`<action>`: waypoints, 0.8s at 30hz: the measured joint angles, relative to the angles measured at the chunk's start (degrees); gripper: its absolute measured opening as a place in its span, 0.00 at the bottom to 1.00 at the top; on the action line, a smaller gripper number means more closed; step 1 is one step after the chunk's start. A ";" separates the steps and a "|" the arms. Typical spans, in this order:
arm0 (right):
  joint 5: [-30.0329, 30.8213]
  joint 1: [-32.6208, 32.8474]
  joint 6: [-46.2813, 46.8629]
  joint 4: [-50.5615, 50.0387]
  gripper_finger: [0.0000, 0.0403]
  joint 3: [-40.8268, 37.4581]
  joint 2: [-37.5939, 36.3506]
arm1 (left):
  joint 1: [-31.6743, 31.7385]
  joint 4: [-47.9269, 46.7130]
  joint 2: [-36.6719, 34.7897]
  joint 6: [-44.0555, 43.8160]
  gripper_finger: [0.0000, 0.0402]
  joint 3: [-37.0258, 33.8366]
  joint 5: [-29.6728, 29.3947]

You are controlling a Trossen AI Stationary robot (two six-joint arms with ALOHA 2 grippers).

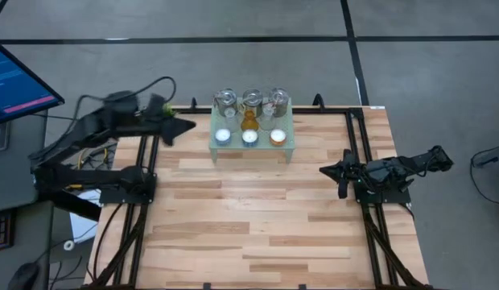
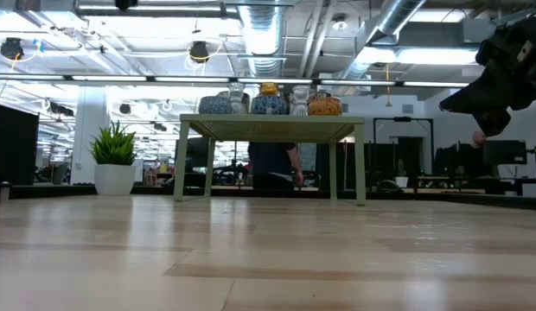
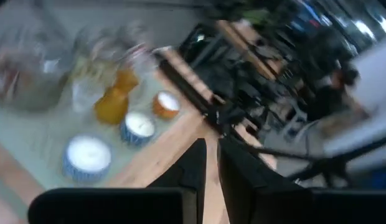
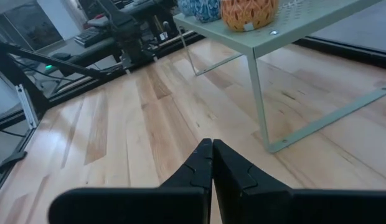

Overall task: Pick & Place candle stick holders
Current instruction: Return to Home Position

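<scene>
The candle stick holders all stand on top of the pale green mesh stand (image 1: 264, 148), in rows. Three silvery glass jars (image 1: 252, 98) line the back. An amber glass holder (image 1: 249, 121) stands in the middle. Two blue-and-white tealight cups (image 1: 223, 135) and an orange tealight cup (image 1: 278, 136) line the front edge, the orange one nearest the stand's right corner. The stand sits centred against the far edge of the wooden table (image 1: 249, 234). The boards in front of it and to both sides lie open.

The left gripper (image 1: 187, 126) hangs just off the stand's left edge, near the table's far rim. Its fingers are drawn close with only a sliver between them, holding nothing. The right gripper (image 1: 330, 171) sits well apart, by the table's right rail, its fingers pressed together and empty.

In the low view a small green potted plant (image 2: 115, 155) stands left of the stand, and a person (image 2: 272, 164) shows in the room behind it.
</scene>
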 joint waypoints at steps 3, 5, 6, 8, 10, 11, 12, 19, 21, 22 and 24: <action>0.00 0.00 0.00 0.00 0.00 0.02 0.00 | -2.72 1.85 -4.47 10.49 0.10 -0.39 -3.74; -0.01 0.00 0.01 -0.01 0.00 0.00 0.00 | -4.90 4.38 -7.25 16.32 0.12 -1.89 -3.32; -0.05 0.00 0.00 -0.02 0.00 0.01 0.00 | -5.76 5.74 -8.62 18.26 0.12 -2.85 -2.34; -0.11 -0.02 0.02 -0.02 0.00 0.00 0.00 | -6.69 7.14 -11.92 20.50 0.14 -5.07 -1.78; -0.13 -0.04 0.02 -0.02 0.00 0.00 0.00 | -6.84 7.17 -15.17 20.62 0.14 -7.98 -2.29; -0.13 -0.04 0.02 -0.02 0.00 0.02 0.00 | -6.86 7.45 -17.04 20.45 0.15 -9.73 -2.24; -0.13 -0.04 0.02 -0.02 0.00 0.02 0.00 | -6.89 7.92 -18.62 20.32 0.15 -11.72 -2.29; -0.13 -0.04 0.05 -0.02 0.00 0.01 0.00 | -6.85 13.77 -29.81 20.24 0.15 -27.68 -1.97; -0.13 -0.04 0.06 -0.03 0.00 0.01 0.00 | -6.87 17.09 -32.65 20.39 0.15 -32.62 0.11; -0.13 -0.04 0.06 -0.04 0.00 0.02 0.00 | -6.87 18.75 -33.80 20.39 0.15 -35.27 0.94; -0.13 -0.04 0.09 -0.04 0.00 0.00 0.00 | -6.85 22.25 -36.07 20.31 0.14 -41.00 4.19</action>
